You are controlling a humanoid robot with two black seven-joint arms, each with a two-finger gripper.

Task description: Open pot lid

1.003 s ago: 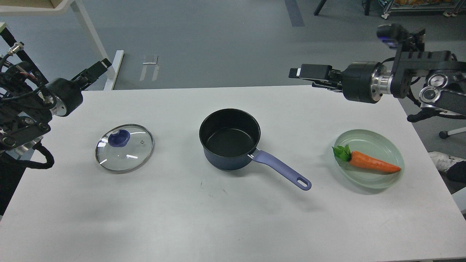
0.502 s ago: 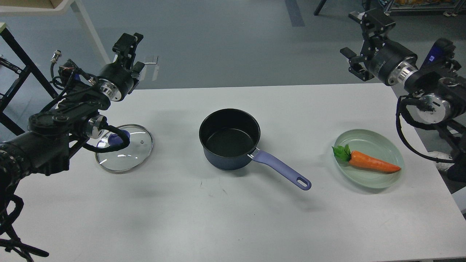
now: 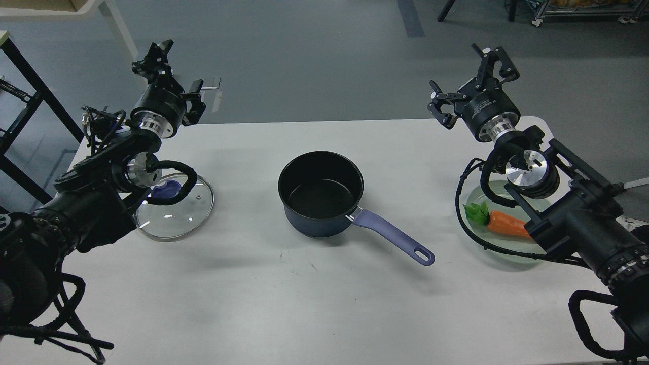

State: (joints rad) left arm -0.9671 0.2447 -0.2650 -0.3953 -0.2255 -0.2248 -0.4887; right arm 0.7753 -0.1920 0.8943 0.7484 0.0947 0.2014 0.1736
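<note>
A: Is the glass lid (image 3: 175,207) off?
B: Yes, it lies flat near the table's (image 3: 314,304) left edge, well apart from the open saucepan (image 3: 320,193) at the centre. Little seems left.
A: The grippers?
B: Left gripper (image 3: 170,71) and right gripper (image 3: 469,76) hover over the far corners, both spread wide, empty.
A: Anything obstructing?
B: No. A toy carrot (image 3: 507,224) on its green plate (image 3: 499,253) sits by the right edge, partly hidden.

The dark blue saucepan (image 3: 320,193) stands uncovered; its glass lid (image 3: 177,205), blue knob up, lies flat well left of it.
</note>
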